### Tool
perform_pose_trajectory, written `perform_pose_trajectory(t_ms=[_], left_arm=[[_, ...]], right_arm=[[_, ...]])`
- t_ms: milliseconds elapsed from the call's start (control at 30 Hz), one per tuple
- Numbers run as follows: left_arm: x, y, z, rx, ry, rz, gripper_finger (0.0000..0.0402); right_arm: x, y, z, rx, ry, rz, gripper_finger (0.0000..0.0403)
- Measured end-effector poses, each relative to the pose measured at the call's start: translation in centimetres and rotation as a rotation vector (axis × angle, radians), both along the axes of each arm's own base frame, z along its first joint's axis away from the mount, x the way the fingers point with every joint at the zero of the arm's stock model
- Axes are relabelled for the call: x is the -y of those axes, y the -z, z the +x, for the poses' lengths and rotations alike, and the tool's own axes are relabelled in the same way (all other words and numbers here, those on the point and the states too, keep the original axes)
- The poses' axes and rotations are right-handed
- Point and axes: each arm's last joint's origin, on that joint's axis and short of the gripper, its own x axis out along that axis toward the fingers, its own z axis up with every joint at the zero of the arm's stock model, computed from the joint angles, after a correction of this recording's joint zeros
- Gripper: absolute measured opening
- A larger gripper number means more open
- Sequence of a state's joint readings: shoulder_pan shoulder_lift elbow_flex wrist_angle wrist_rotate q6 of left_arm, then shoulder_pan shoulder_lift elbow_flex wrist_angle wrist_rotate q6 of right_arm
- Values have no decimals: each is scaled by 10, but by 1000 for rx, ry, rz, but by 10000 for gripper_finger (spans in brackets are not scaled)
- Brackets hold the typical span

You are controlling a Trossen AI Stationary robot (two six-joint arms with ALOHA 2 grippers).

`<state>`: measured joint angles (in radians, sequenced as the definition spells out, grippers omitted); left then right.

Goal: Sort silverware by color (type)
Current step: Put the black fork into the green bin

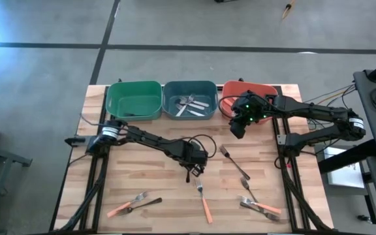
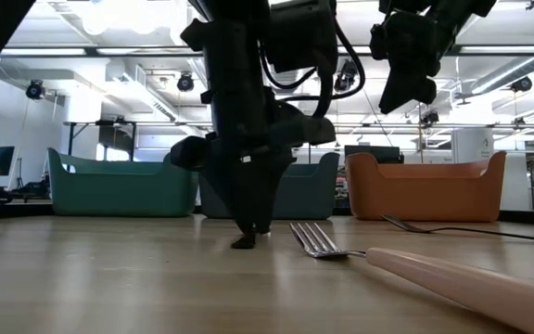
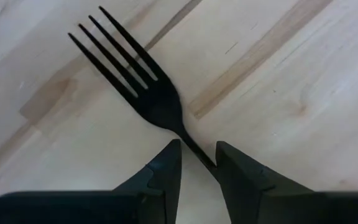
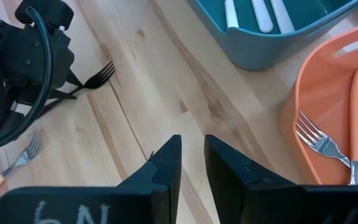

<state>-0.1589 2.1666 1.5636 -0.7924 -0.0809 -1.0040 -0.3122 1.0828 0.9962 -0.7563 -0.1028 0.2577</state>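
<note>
Left gripper [image 3: 197,163] down on tabletop [image 1: 149,170] mid-centre, fingers part open around thin neck of flat-lying all-black plastic fork [image 3: 138,78] — could pivot or slip on lift; right gripper [image 4: 191,158] nearly closed, empty, hovering beside orange plastic bin [image 1: 230,98].

Silverware located relative to the blue bin [image 1: 189,100], the middle of three at the table's far edge.

Inside the blue bin: several silver pieces [image 1: 191,104], lying loosely crossed.

In the orange bin [image 4: 328,93] beside it: a fork with an orange-pink handle [image 4: 328,149], lying flat.

On the table, near side of the blue bin:
- Black fork [image 3: 138,84], flat, tines intact, its handle between the left gripper's fingers.
- Black fork [image 1: 234,162], flat, lying diagonally.
- Orange-pink-handled fork [image 1: 203,201], flat, tines toward the bin.
- Two crossed pieces [image 1: 133,204] toward the near left corner, one orange-pink-handled, one dark.
- Overlapping cluster [image 1: 258,205] toward the near right; exact count cannot be told.
</note>
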Motion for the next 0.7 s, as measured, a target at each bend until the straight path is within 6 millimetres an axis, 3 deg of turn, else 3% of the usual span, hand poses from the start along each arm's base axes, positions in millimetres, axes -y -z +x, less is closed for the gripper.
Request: perform_pose_trajectory(t_ms=[133, 300, 433, 700], left_arm=[[-1, 6, -3, -47, -32, 10, 76], [-3, 8, -5, -73, -16, 19, 12], [-3, 7, -5, -75, -8, 16, 6], [-8, -25, -13, -57, 36, 56, 1]], right_arm=[[0, 0, 0, -1, 0, 1, 61], [0, 0, 0, -1, 2, 2, 61], [0, 0, 0, -1, 2, 2, 61], [0, 0, 0, -1, 3, 2, 61]])
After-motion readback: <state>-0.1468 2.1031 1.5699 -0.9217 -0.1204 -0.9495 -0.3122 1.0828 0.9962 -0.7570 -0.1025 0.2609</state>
